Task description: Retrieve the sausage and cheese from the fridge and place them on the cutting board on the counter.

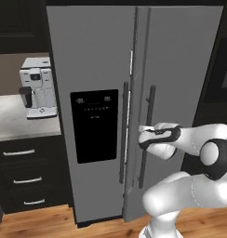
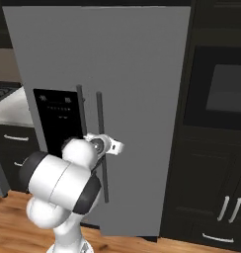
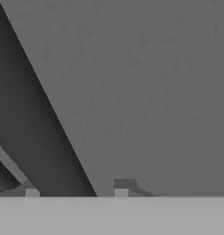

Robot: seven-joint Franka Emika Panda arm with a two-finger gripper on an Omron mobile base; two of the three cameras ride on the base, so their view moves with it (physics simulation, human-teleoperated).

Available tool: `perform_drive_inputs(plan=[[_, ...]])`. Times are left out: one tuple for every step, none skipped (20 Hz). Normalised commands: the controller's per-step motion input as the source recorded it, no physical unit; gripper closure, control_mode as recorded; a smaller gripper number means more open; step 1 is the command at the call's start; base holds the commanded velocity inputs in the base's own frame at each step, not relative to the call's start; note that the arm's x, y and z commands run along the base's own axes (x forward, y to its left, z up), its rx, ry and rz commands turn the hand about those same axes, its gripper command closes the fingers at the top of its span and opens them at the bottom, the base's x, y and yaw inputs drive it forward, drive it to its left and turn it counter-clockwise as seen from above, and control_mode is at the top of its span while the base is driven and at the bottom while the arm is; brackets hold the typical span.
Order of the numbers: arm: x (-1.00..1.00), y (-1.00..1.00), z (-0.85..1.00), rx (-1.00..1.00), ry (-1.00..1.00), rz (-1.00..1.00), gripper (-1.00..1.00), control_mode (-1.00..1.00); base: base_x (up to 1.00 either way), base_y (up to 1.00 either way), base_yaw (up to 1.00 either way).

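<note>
Fridge fills the frame centre, right door ajar at the seam. Pincer sits at the right door's handle, presumably to swing it; its grip I cannot tell.

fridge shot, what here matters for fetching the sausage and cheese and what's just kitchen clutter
For the job:
- fridge, right door slightly ajar
- right door handle
- gripper at that handle

Just there:
- coffee machine
- drawers
- wall oven
</note>
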Motion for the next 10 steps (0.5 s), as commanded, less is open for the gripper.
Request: perform_drive_inputs(plan=[[-0.45, -0.81, 0.0, 0.03, 0.11, -0.07, 1.0, -1.0, 0.0, 0.0, 0.0], [-0.45, -0.81, 0.0, 0.03, 0.12, -0.07, 1.0, -1.0, 0.0, 0.0, 0.0], [-0.43, -0.81, 0.0, 0.02, 0.13, -0.08, 1.0, -1.0, 0.0, 0.0, 0.0], [-0.42, -0.82, 0.0, 0.01, 0.14, -0.08, 1.0, -1.0, 0.0, 0.0, 0.0], [-0.38, -0.77, 0.0, 0.0, 0.16, -0.08, 1.0, -1.0, 0.0, 0.0, 0.0], [-0.33, -0.73, 0.0, 0.0, 0.17, -0.09, 1.0, -1.0, 0.0, 0.0, 0.0], [-0.31, -0.74, 0.0, 0.0, 0.19, -0.09, 1.0, -1.0, 0.0, 0.0, 0.0], [-0.27, -0.71, 0.0, 0.0, 0.22, -0.1, 1.0, -1.0, 0.0, 0.0, 0.0], [-0.24, -0.69, 0.0, 0.0, 0.26, -0.11, 1.0, -1.0, 0.0, 0.0, 0.0], [-0.22, -0.66, 0.0, 0.0, 0.31, -0.13, 1.0, -1.0, 0.0, 0.0, 0.0]])
